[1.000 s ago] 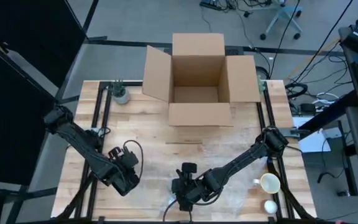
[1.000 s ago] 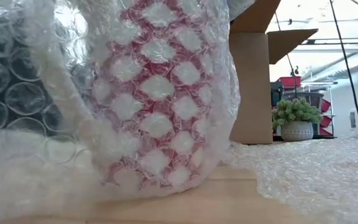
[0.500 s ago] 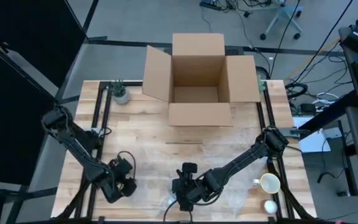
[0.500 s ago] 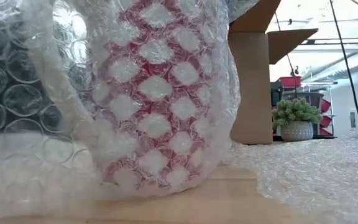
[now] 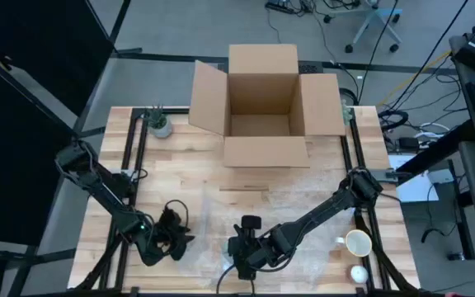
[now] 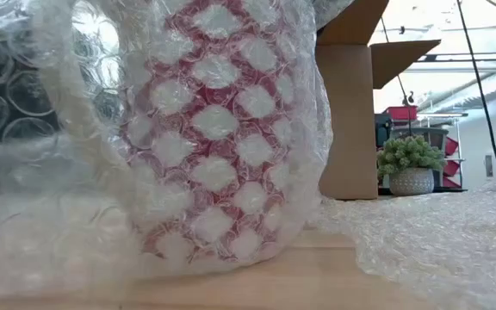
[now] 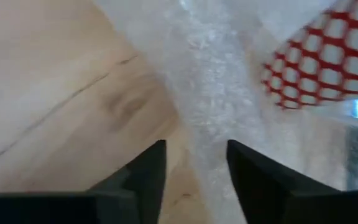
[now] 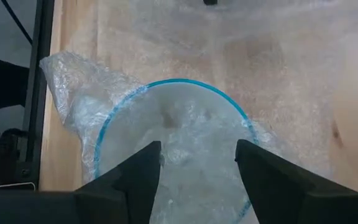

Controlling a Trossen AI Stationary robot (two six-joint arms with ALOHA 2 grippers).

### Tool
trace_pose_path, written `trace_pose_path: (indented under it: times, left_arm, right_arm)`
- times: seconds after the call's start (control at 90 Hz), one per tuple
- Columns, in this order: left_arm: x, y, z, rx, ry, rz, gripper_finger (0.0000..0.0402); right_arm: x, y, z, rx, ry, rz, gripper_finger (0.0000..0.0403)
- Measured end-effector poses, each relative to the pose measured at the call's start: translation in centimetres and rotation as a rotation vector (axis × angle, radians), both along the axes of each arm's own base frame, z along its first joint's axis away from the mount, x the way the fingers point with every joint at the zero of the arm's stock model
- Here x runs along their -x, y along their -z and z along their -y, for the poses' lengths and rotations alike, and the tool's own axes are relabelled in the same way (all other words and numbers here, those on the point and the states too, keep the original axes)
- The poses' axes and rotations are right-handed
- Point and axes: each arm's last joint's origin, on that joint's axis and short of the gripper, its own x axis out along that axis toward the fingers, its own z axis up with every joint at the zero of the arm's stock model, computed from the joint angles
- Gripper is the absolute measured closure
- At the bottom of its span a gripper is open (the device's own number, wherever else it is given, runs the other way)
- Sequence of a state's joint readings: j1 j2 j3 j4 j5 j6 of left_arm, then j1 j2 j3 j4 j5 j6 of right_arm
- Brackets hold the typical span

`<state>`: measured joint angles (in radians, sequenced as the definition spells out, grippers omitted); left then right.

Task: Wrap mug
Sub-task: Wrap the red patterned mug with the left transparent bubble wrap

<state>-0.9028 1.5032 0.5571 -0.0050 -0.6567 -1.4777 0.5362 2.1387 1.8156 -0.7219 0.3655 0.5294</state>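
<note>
One cardboard box stands with its flaps open at the far edge of the table, and nothing shows inside it. The red mug, dotted white and with a blue rim, sits well on the near side of the box, at the table's near edge, swathed in bubble wrap that spreads flat back toward the box. The right gripper hangs directly above the mug, its fingers spread wide over the blue rim and holding nothing. The left gripper lies low, to the left of the mug, with its fingers parted over the sheet's edge, closed on nothing. A white mug stands near the box's right-hand side of the table, at the near corner; a small potted plant sits just left of the box. The wrap blurs the red mug's outline, and the low view cuts off its top.
</note>
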Motion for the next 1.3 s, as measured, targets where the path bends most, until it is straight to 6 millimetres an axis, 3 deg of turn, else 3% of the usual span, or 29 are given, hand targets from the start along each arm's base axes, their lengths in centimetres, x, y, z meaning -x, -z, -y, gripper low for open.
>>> trace_pose_path:
  times: [0.1, 0.244, 0.544, 0.667, 0.778, 0.978, 1.3]
  left_arm:
    - [-0.1, -0.1, 0.1, -0.010, 0.016, 0.009, 0.0298]
    - [-0.4, -0.7, 0.8, 0.036, 0.048, 0.076, 0.0296]
    - [-3.0, -4.6, 1.7, 0.076, 0.172, 0.447, 0.0285]
    - [-3.6, -5.6, 2.0, 0.021, 0.257, 0.512, 0.0285]
    - [-3.4, -4.8, 1.9, -0.019, 0.305, 0.434, 0.0285]
    - [-1.9, -2.3, 0.6, 0.027, 0.256, 0.086, 0.0285]
    - [1.4, -5.2, -3.5, -0.019, 0.154, -0.089, 0.0285]
  right_arm:
    - [0.0, 0.0, 0.0, 0.007, -0.009, 0.000, 0.0206]
    - [0.0, 0.0, 0.0, 0.008, -0.011, 0.000, 0.0206]
    - [-0.2, 0.2, 0.2, 0.012, -0.009, 0.001, 0.0206]
    - [-0.3, 0.2, 0.2, 0.010, -0.008, 0.004, 0.0206]
    - [-0.3, 0.2, 0.2, 0.009, -0.007, 0.003, 0.0206]
    - [-0.3, 0.2, 0.2, 0.009, -0.009, 0.003, 0.0206]
    - [-0.3, 0.2, 0.2, 0.010, -0.011, 0.002, 0.0206]
